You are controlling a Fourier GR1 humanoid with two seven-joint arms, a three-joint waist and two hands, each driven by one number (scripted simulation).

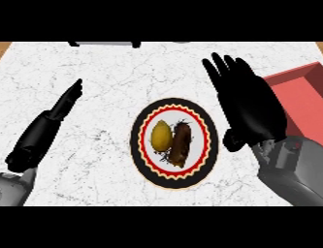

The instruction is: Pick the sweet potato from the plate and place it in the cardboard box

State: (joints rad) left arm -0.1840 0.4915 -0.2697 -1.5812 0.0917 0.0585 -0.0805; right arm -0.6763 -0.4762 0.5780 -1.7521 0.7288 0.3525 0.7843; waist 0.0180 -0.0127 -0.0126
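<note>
In the middle of the frame you see a round plate [174, 143] with a black rim and a red and yellow zigzag ring around a white centre. On it lie two things that touch each other: a smooth, yellow, oval fruit [162, 135] on the left, and the sweet potato [180, 144] on the right, which is long, dark brown and rough, with thin rootlets at its lower end. The plate stands on a white marble worktop [92, 82] with fine grey veins.

Your right hand [248, 104] is just right of the plate, matte black, the palm flat and the fingers straight and a little spread, pointing to the upper frame. Your left hand [53, 121] is at the left, seen edge-on, the fingers straight and pressed together. At the right edge is a box [311, 99] with red flat walls, partly behind the right hand.
</note>
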